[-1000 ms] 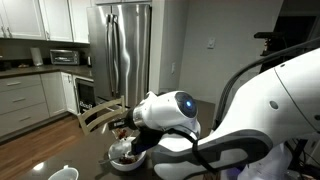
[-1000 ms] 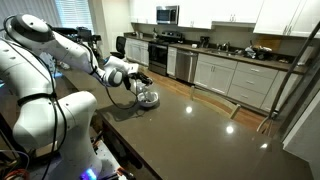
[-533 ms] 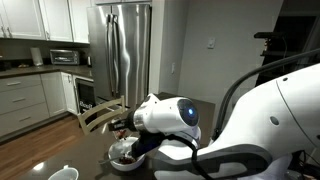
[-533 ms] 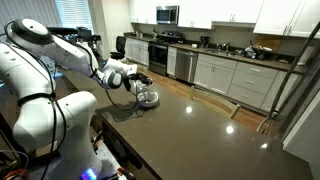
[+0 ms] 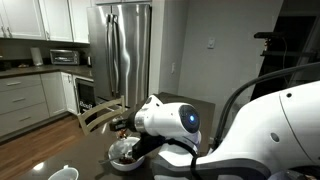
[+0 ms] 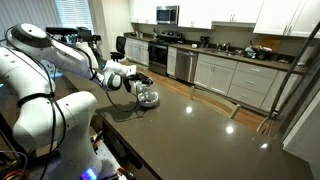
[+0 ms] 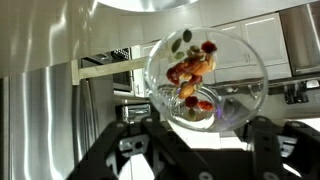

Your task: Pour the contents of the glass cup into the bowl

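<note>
End effector pinches glass cup; bowl just below. Tip slowly, keep mouth over bowl, until contents fall.

The bowl is set on the counter, the glass cup is held just above it between the fingers of the gripper, the contents are lodged inside the glass cup, and a smaller cup is placed left of the bowl in an exterior view.

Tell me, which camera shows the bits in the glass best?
The wrist view: the reddish bits sit mid-picture, seen through the glass. In the second exterior view the glass is tiny and far off, and the bits cannot be made out.
</note>
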You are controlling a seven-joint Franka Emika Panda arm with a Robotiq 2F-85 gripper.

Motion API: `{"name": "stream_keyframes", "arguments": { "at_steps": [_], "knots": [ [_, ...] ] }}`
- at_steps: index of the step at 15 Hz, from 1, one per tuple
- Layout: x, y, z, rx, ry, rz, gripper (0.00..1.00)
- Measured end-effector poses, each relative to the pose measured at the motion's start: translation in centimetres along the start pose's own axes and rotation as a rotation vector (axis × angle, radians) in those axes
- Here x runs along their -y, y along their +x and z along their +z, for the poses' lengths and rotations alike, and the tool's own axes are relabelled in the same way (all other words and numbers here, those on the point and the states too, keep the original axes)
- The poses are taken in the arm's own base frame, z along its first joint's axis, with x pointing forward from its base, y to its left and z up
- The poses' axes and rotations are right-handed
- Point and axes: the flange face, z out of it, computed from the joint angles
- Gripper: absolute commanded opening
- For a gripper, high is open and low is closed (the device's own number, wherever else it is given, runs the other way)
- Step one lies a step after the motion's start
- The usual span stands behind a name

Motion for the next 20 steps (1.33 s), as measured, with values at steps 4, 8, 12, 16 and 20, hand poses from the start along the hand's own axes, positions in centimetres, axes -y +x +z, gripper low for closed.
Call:
{"name": "stream_keyframes", "arguments": {
  "at_steps": [4,8,12,16,20],
  "knots": [
    [-0.1,-0.1,0.0,-0.009,-0.006,0.001,0.67],
    [-0.1,-0.3,0.1,-0.005,-0.007,0.002,0.42],
    [0.2,-0.4,0.1,0.038,-0.009,0.022,0.42],
    [0.6,0.7,-0.1,0.082,-0.003,0.067,0.42],
    [0.6,2.1,-0.1,0.087,0.001,0.097,0.42]
  ]
}}
